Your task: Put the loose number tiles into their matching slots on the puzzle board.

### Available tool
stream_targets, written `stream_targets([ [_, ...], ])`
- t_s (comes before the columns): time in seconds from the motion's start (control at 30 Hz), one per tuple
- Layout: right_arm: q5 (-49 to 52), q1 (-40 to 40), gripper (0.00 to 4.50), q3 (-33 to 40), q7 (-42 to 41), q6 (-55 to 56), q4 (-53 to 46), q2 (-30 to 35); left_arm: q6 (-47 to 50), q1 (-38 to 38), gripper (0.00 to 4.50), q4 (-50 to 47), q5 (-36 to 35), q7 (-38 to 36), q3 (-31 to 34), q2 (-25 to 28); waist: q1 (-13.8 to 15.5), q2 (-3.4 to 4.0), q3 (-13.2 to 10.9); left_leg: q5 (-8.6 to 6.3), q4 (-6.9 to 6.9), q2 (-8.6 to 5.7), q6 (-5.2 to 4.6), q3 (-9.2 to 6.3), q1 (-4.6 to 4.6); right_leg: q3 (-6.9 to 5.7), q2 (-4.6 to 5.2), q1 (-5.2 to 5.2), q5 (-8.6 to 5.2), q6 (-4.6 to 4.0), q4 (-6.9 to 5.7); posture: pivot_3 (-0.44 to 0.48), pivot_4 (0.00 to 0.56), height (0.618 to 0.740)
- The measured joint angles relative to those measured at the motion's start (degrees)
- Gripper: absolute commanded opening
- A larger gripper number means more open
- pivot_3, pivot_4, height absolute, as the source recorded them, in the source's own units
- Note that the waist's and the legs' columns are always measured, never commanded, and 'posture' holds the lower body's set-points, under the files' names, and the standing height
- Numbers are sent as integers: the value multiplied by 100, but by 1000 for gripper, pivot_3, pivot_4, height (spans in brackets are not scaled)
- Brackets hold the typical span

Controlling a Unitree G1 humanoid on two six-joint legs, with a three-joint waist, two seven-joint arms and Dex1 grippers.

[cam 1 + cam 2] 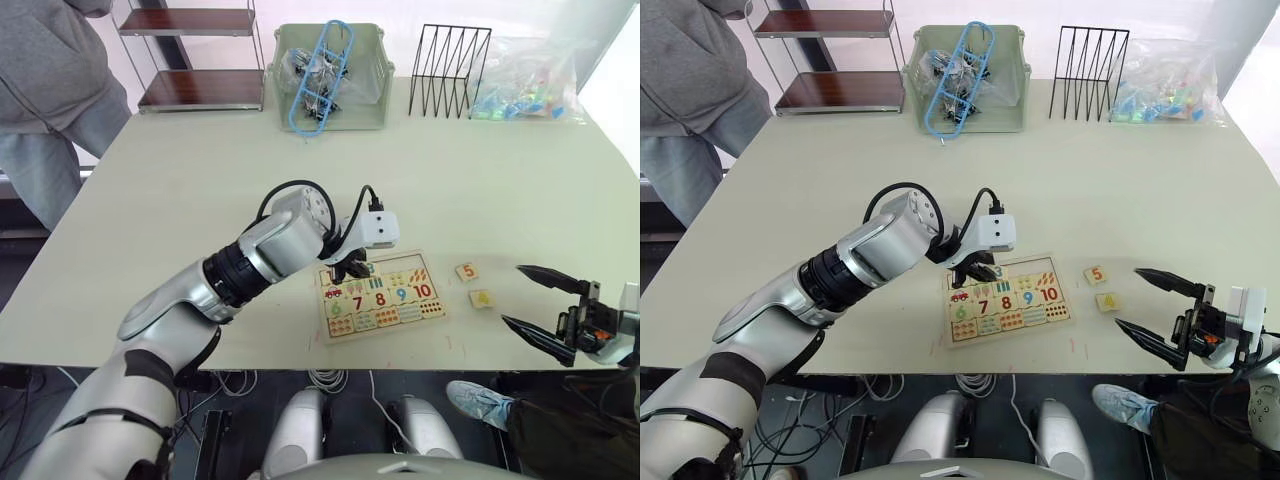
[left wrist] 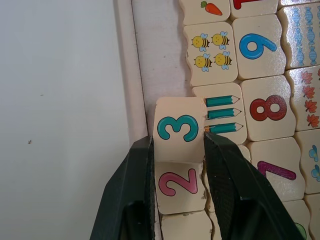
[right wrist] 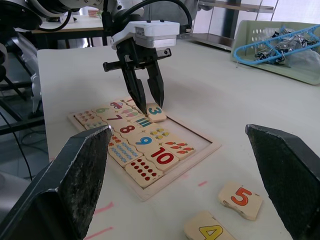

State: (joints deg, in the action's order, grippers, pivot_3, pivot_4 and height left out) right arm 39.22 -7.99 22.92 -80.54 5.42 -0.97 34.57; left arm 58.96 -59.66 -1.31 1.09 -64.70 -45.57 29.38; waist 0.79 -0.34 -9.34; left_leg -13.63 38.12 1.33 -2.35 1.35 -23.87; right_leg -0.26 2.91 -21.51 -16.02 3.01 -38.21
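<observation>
Left gripper (image 2: 178, 150) clamped on the 3 tile (image 2: 179, 129), fingers pinching its two side edges so the printed face stays up and readable; tile tipped against the puzzle board (image 1: 380, 297), near edge overlapping the seated 2 tile (image 2: 178, 181), far edge over the bare recess beside the three-pencils picture tile (image 2: 222, 115); probably held so in order to slide flat into its slot, not yet fully seated. Right gripper (image 1: 540, 302) hanging wide open above the table's near right part, just beside the 5 tile (image 1: 466, 271) and the 4 tile (image 1: 481, 298), both loose on the table (image 1: 200, 200) right of the board; likely poised to take one next.
</observation>
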Motion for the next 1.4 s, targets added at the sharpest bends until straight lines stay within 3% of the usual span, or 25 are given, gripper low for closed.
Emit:
stream_targets([
  [0.73,0,-9,4500,1,-184,274,352,-4,-57,-18,928,196,155,27,0,-148,3,0,0,0,6,0,0,0,0,1,1,1,0,0,-5,0,150,740],
  [0.77,0,-12,4500,1,-184,293,351,-6,-66,-18,1728,203,158,48,0,-162,2,0,0,0,6,0,0,0,0,1,1,1,0,0,-5,0,150,740],
  [0.9,0,-56,4500,1,-164,321,330,-43,-79,-18,2699,241,167,109,3,-204,0,0,0,0,6,0,0,0,0,1,1,0,0,0,-6,0,150,740],
  [0.93,0,-78,4500,1,-155,332,323,-50,-87,-18,3382,242,168,122,5,-205,-1,1,1,0,6,0,0,0,0,2,1,0,0,0,-7,0,150,740],
  [1.0,0,-118,4500,1,-147,341,290,-52,-97,-18,4252,241,167,127,8,-206,0,1,1,0,6,0,0,0,0,2,1,0,0,0,-7,0,150,740],
  [1.4,3,-166,4500,0,-11,292,94,-51,-30,-18,4385,286,61,55,80,-204,-1,1,0,0,7,0,0,0,0,2,1,0,0,0,-9,0,150,740],
])
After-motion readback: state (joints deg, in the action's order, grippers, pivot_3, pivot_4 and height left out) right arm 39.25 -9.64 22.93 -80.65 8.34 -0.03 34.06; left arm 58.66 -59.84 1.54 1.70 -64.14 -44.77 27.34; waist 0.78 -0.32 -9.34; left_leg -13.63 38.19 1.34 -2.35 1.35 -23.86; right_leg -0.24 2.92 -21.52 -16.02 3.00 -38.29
